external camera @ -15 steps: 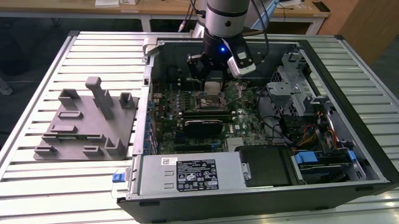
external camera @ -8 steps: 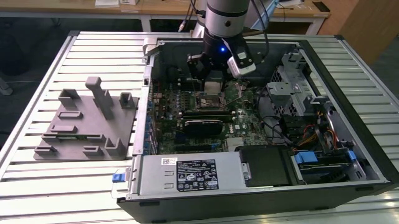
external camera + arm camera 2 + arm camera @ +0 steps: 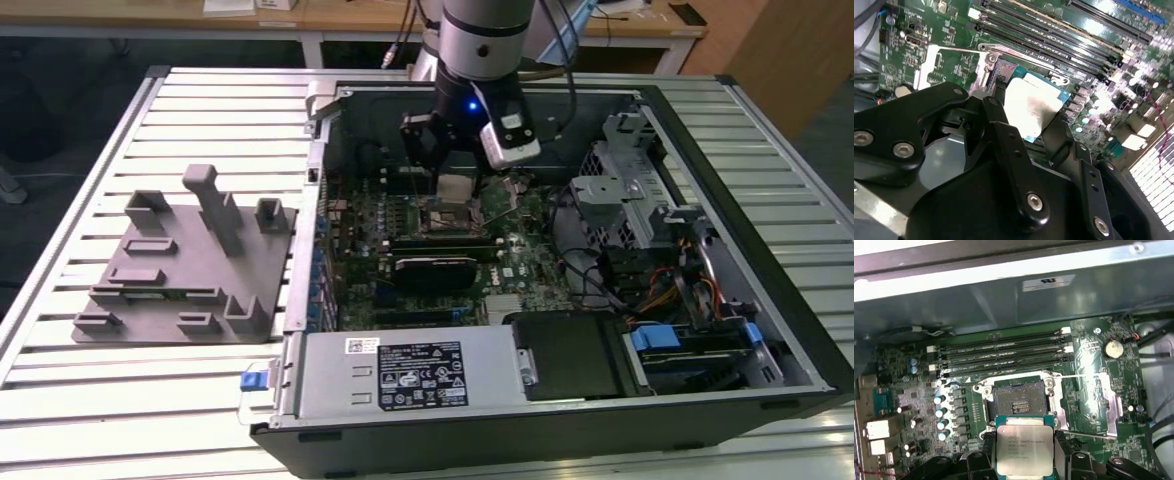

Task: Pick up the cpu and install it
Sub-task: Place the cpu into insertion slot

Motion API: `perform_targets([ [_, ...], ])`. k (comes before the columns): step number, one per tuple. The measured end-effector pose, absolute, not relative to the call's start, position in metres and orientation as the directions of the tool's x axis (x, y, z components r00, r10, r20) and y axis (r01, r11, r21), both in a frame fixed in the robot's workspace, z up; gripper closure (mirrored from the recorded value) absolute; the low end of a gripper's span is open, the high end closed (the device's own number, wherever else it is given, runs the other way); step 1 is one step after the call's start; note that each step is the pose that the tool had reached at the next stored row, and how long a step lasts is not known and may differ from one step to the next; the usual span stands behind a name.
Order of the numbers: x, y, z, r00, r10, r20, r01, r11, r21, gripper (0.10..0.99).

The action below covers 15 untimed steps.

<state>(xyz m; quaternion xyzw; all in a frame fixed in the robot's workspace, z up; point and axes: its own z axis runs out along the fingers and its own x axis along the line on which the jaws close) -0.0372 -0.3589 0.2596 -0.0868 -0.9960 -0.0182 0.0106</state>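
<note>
**Fig.** Exterior view, upper centre: single silver-and-black robot arm point(image 3: 477, 40) reaches down into an open black computer tower case point(image 3: 787, 300), which lies on its side on a slatted grey metal table point(image 3: 80, 400).

**(a)** Black two-finger gripper point(image 3: 461, 178), jaws closed on the cpu point(image 3: 458, 190), a small flat square chip w/ shiny silver top and thin green rim. In both wrist views one black finger point(image 3: 986, 450) presses each of two opposite chip edges. Silver face is toward the cams.

**(b)** Cpu position: held in the gripper above the green motherboard point(image 3: 914, 390), just beside and partly over the square black-framed socket point(image 3: 1019, 402). It is not seated. Socket interior is bare, contacts exposed. Silver metal retention plate point(image 3: 1094, 400) lies on the board beside the socket.

**(c)** Four long black memory slots point(image 3: 1004, 352) run parallel along the socket's far side. Round silver coin battery point(image 3: 1113, 347) sits near their end.

**(d)** Exterior view's left, mid-frame: grey plastic fixture block w/ upright posts point(image 3: 187, 270) rests on the table, just beside the case and well apart from the gripper.
</note>
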Motion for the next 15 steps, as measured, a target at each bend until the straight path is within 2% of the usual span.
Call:
perform_targets([
  [15,-0.0372,-0.3589,0.259,-0.928,0.371,0.024,0.372,0.928,0.034,0.545],
])
